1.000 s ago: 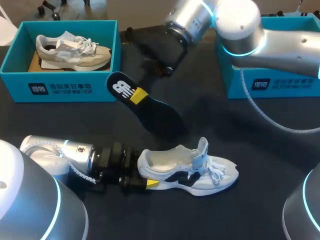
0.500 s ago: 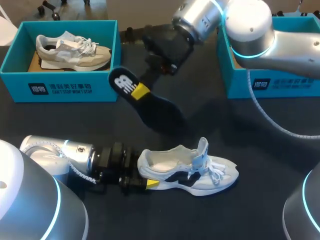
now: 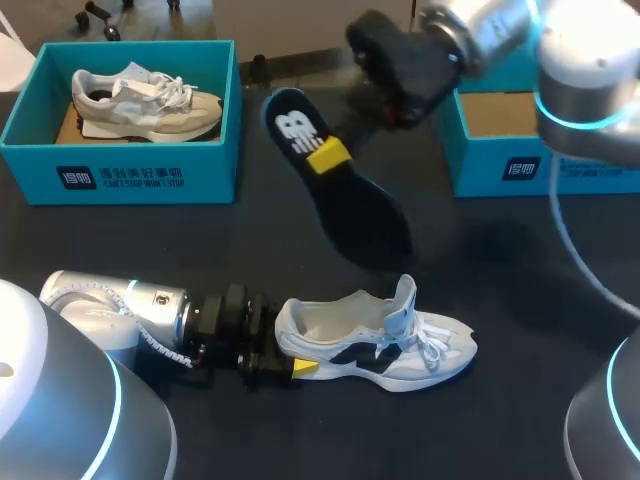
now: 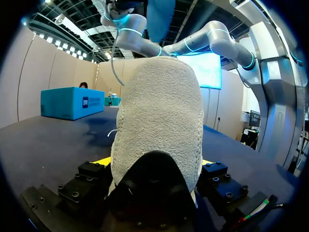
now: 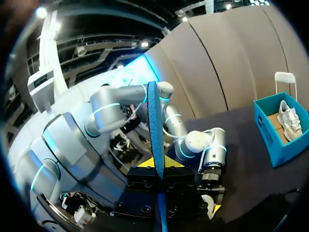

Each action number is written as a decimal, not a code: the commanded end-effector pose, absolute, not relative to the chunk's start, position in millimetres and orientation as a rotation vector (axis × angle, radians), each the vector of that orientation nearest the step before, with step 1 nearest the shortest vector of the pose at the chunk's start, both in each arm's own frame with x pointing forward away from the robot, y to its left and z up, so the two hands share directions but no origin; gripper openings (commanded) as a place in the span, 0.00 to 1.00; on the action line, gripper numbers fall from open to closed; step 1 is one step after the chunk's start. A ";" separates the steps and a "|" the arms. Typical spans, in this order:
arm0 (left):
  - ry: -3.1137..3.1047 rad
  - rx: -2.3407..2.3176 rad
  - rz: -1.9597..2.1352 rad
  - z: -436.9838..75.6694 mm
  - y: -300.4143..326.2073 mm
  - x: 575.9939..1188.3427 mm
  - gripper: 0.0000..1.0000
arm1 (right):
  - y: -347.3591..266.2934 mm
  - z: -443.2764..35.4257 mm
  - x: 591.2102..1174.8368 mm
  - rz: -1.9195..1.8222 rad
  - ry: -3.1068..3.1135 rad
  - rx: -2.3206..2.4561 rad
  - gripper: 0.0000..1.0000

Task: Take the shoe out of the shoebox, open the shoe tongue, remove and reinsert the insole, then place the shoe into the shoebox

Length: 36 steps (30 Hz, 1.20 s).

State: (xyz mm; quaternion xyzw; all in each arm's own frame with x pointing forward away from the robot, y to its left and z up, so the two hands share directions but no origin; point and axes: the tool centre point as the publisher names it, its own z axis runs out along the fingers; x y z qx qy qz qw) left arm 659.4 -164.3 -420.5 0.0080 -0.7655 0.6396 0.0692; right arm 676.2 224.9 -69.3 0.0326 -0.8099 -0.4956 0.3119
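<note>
Reinsert stage: insole pinched in R gripper over worktop middle; white sneaker heel clamped in L gripper nr front edge; next: toe-end down into its mouth.

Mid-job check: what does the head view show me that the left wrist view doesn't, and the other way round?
Only the head view: the white shoe's raised tongue and open inside, the whole insole gripped by the right claw, and the left shoebox holding a beige shoe. Only the left wrist view: the heel up close, pinched between the left claw's fingers. Both: the white shoe, and the insole held in the air.
</note>
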 end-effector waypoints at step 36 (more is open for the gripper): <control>-2.306 0.025 1.924 -422.5 -165.3 660.0 0.00 | 160.0 -13.4 602.0 -1.672 -2.058 -0.341 0.00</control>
